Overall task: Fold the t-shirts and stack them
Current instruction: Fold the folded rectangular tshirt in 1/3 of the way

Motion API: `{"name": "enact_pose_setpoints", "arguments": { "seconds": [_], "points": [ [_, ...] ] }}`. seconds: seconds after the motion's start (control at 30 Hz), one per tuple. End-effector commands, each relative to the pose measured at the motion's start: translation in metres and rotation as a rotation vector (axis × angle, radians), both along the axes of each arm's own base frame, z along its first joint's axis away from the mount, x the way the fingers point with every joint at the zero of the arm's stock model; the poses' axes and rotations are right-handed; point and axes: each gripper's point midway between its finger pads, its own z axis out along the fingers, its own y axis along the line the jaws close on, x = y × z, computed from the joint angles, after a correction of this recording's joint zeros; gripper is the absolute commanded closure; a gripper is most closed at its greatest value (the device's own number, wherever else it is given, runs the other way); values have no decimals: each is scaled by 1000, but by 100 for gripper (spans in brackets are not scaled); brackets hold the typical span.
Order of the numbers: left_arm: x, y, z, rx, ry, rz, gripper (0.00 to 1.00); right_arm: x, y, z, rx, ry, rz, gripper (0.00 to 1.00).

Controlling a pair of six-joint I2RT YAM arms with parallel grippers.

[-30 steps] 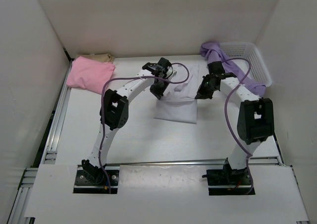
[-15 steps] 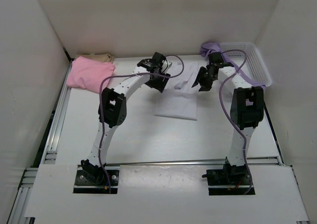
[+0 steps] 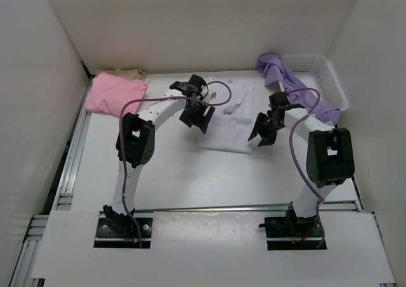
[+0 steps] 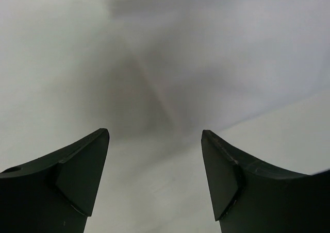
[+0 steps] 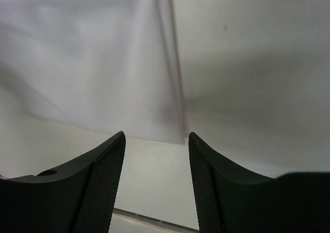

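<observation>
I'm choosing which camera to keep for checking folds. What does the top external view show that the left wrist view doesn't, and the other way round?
Only top external: the pink t-shirt and tan t-shirt at the far left, the lavender t-shirt draped over the white basket at the far right, and the right gripper.
Only left wrist: a close look showing nothing between its fingers, and a soft crease in the cloth below.
Both: the white t-shirt mid-table and the open left gripper above it.
</observation>
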Motion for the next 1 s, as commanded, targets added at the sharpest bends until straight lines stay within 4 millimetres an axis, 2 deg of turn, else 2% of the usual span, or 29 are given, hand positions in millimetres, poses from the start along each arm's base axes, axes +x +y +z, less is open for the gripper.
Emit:
{"name": "enact_pose_setpoints", "arguments": {
  "seconds": [0.0, 0.1, 0.17, 0.23, 0.3, 0.5, 0.53, 0.63, 0.67, 0.73, 0.77, 0.8, 0.87, 0.9, 0.97],
  "points": [
    [-40, -24, -12, -79, 153, -79, 17, -19, 17, -13, 97, 52, -7, 43],
    [-49, -22, -24, -54, 180, -83, 17, -31, 21, -21, 113, 86, -1, 43],
    [-51, -20, -26, -49, 188, -82, 20, -40, 21, -30, 99, 108, -6, 43],
    [-55, -22, -40, -28, 206, -90, 25, -44, 20, -36, 99, 122, -15, 43],
    [-58, -24, -45, -14, 211, -96, 29, -41, 17, -37, 80, 108, -22, 45],
    [-71, -22, -55, 0, 250, -105, 32, -39, 19, -44, 87, 130, -28, 56],
    [-77, -22, -58, 8, 262, -113, 37, -36, 20, -42, 89, 121, -28, 59],
    [-77, -23, -58, 8, 262, -113, 50, -35, 22, -42, 99, 125, -24, 75],
    [-74, -25, -55, 2, 252, -114, 59, -35, 22, -42, 99, 125, -24, 86],
    [-71, -26, -52, -4, 242, -115, 70, -35, 24, -41, 107, 127, -21, 97],
    [-71, -26, -52, -4, 242, -115, 78, -35, 24, -41, 107, 127, -21, 100],
    [-71, -26, -52, -4, 242, -115, 90, -36, 25, -41, 115, 129, -18, 100],
    [-71, -21, -56, 23, 236, -107, 90, -36, 26, -40, 125, 131, -14, 100],
    [-70, -20, -48, 23, 219, -106, 90, -35, 26, -33, 127, 107, -5, 100],
    [-76, -10, -48, 52, 217, -98, 90, -41, 28, -25, 127, 95, 13, 100]
  ]
}}
